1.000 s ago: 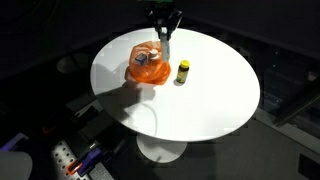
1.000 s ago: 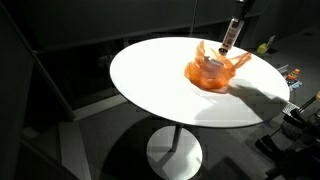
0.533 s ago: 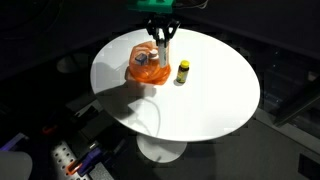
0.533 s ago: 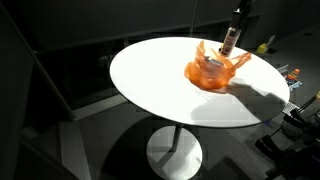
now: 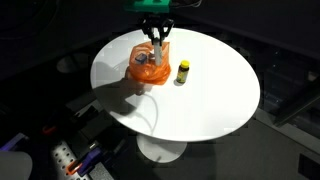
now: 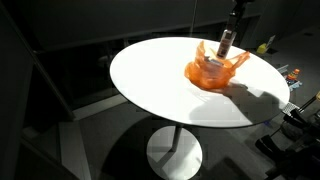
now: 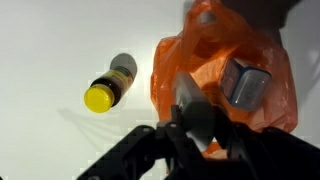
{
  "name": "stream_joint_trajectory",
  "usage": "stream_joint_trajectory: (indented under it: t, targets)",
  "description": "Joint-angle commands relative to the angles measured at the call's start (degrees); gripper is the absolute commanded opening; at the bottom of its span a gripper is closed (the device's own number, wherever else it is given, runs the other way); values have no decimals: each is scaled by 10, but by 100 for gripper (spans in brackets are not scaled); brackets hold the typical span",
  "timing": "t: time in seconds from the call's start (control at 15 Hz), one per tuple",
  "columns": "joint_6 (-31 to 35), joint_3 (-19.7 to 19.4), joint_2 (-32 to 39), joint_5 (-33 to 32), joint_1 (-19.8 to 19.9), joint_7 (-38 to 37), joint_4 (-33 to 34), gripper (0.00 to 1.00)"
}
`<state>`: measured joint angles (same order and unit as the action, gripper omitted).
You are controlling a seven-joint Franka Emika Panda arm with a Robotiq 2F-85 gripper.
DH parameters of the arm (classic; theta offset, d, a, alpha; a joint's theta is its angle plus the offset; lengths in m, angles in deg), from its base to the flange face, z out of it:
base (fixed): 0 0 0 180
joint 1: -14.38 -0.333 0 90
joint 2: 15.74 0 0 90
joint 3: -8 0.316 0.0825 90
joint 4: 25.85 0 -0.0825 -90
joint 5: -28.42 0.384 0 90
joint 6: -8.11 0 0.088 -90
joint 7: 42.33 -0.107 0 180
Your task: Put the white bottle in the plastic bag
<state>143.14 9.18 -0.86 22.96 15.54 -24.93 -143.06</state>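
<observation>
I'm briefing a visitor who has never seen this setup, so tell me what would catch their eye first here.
The bright orange plastic bag stands out most, sitting on the round white table in a dark room. Just above it, the tool holds the white bottle over the bag. A small yellow-capped bottle sits on the table beside the bag.
</observation>
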Motion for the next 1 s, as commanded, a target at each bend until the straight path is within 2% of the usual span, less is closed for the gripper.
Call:
stream_joint_trajectory:
  t: [0.0,0.53,0.93]
  targets:
    - [-7,10,4,10,4,27,7,11]
    - [-11,16,49,43,19,68,38,11]
    - [-11,17,90,45,31,83,82,11]
